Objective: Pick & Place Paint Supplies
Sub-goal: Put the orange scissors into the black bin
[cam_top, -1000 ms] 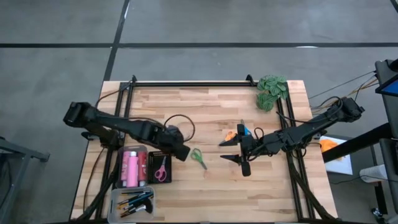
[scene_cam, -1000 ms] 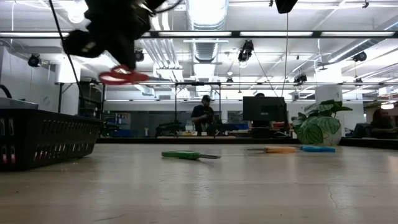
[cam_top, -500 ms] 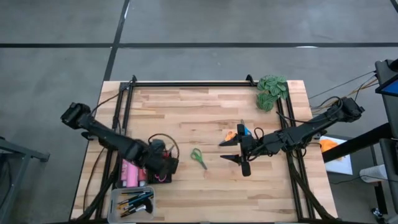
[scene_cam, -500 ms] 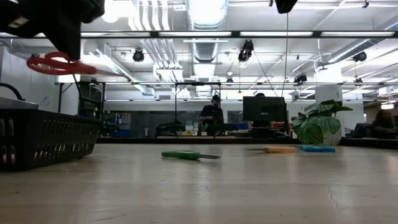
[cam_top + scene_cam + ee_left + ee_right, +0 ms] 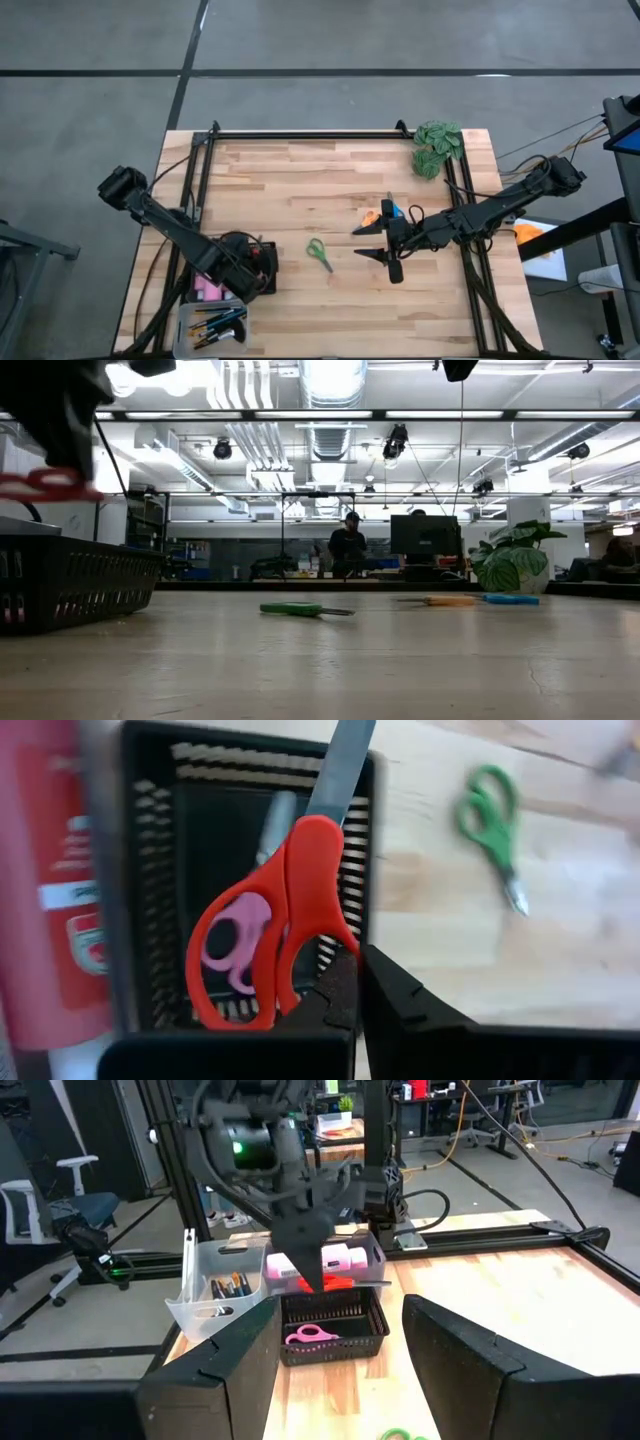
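Red-handled scissors (image 5: 270, 935) are being gripped by the closed left gripper (image 5: 243, 279) above a black mesh basket (image 5: 160, 870), where pink-handled scissors (image 5: 232, 942) are lying. The right gripper (image 5: 375, 243) is being held open mid-table, near green-handled scissors (image 5: 319, 253).

Overhead, table-level and two wrist views, green scissors (image 5: 319, 253) shared.

Left hand (image 5: 252, 272) sits over the black basket (image 5: 262, 285) at the tabletop's (image 5: 300, 190) near-left corner, beside pink paint bottles (image 5: 207, 288) and a clear tray of brushes (image 5: 218, 325). Green scissors (image 5: 319, 253) lie mid-tabletop. Right hand (image 5: 372, 243) hovers open near the orange scissors (image 5: 371, 216) and blue scissors (image 5: 395, 209). Green leafy clump (image 5: 438, 145) occupies the far-right corner.
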{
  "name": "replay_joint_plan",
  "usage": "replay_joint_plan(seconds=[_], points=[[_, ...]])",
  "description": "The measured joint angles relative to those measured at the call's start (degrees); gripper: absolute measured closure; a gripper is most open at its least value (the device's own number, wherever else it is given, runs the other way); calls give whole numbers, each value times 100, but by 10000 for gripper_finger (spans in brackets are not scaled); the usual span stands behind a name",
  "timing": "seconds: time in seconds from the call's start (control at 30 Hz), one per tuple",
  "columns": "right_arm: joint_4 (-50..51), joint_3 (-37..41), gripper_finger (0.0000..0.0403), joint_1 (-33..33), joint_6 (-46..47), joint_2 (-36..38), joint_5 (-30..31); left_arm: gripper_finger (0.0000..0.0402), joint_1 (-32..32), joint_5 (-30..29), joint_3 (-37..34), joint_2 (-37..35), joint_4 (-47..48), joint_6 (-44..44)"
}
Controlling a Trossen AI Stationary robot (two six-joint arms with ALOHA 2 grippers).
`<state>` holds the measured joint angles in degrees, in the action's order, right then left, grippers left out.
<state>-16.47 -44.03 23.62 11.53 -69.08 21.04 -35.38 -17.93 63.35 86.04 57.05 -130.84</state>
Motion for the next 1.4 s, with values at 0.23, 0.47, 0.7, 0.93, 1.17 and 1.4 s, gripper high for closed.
replay_joint_plan(seconds=[0.23, 0.47, 0.7, 0.93, 1.17, 1.4], points=[[0, 0, 194, 0, 1, 0, 0, 401, 0, 221, -662, 0, -807, -486], [0, 0, 194, 0, 0, -2, 0, 401, 4, 395, -1264, 0, -1760, -481], [0, 0, 194, 0, 0, 0, 0, 401, 4, 494, -1506, 0, -1882, -481], [-2, 0, 194, 0, 0, 0, 0, 401, 7, 596, -1499, 0, -1876, -471], [0, 0, 194, 0, 0, -1, 0, 401, 7, 596, -1497, 0, -1934, -462], [-2, 0, 194, 0, 0, -1, 0, 370, 7, 596, -1494, 0, -2013, -423]])
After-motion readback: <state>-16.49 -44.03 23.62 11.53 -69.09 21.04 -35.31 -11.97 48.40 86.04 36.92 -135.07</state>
